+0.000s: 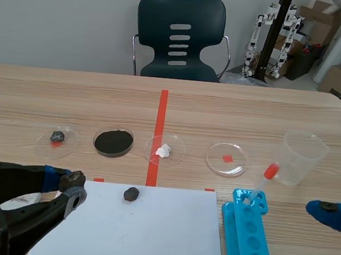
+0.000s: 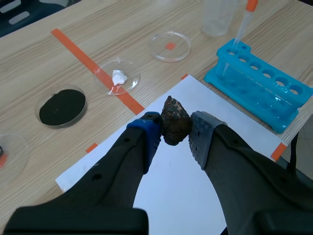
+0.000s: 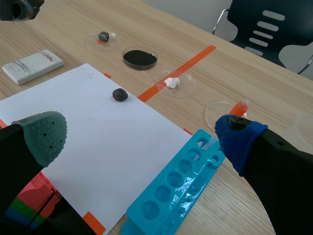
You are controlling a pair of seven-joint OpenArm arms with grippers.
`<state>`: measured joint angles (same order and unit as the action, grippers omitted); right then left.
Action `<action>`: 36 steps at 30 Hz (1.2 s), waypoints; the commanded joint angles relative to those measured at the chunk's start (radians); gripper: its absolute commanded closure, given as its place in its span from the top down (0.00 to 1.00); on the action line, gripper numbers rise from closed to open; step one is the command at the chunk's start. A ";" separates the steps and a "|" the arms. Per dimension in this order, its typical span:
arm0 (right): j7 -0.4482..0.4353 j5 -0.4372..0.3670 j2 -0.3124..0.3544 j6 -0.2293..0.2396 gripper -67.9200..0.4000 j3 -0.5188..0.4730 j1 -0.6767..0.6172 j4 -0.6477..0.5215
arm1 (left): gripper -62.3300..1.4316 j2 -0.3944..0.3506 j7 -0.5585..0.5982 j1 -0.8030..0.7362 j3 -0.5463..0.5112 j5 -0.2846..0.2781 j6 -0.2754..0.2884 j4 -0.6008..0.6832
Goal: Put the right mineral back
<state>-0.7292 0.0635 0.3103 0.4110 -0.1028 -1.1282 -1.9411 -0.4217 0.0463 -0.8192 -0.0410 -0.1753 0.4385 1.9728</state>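
Note:
My left gripper (image 2: 175, 133) is shut on a dark brown, rough mineral (image 2: 175, 125), held above the near left corner of the white sheet (image 1: 149, 233); in the scene view that gripper (image 1: 70, 186) is low at the left. A second dark mineral (image 1: 131, 194) lies on the sheet's far edge, also seen as a mineral (image 3: 120, 94) ahead of my right gripper. The right gripper (image 3: 142, 139) stands open and empty to the right of the blue rack. Beyond the sheet, an empty petri dish (image 1: 227, 159) rests on a red mark.
Three more dishes stand in the row: one with a dark stone (image 1: 57, 136), one with black powder (image 1: 113, 141), one with a white lump (image 1: 164, 151). At right are a plastic cup (image 1: 302, 157), a blue tube rack (image 1: 247, 235) and a red-bulbed pipette (image 1: 262, 182). A white tile (image 3: 32, 65) lies at left.

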 commanded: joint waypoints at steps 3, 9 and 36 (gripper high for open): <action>-0.015 -0.010 0.000 0.001 0.94 -0.003 -0.002 -0.009 | 0.09 -0.026 0.006 0.060 0.085 -0.011 -0.007 -0.005; -0.015 -0.010 0.000 0.001 0.94 -0.003 -0.002 -0.009 | 0.09 -0.047 0.005 0.210 0.251 -0.011 -0.089 -0.085; -0.015 -0.010 0.000 0.001 0.94 -0.003 -0.002 -0.009 | 0.09 0.256 0.006 0.903 0.734 -0.021 -0.208 -0.852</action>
<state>-0.7292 0.0639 0.3103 0.4110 -0.1028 -1.1282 -1.9411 -0.1768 0.0345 0.0761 0.6914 -0.1875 0.2287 1.0988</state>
